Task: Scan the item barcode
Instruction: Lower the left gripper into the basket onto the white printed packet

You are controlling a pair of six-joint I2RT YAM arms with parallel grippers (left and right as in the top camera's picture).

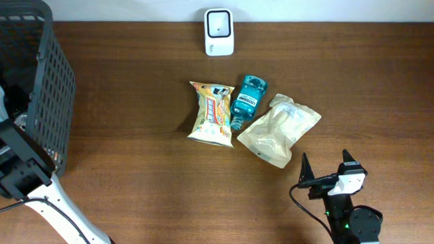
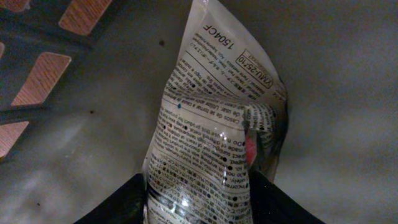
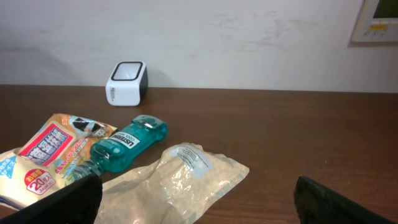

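Judged the printed packet light, limp and crinkly, its glossy film probably slippery; best pinched across the flat lower end, clear of any barcode. Found it inside the basket at 9 o'clock on the table, running from 6 o'clock, between the fingers of the left gripper, up toward 12. Saw both fingers against its edges, but could not tell whether truly clamped. Saw the right gripper spread wide and empty at 5 o'clock.

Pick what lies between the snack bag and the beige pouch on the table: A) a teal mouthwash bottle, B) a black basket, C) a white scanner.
A: overhead, the teal mouthwash bottle lies with the snack bag on one side and the beige pouch on the other.
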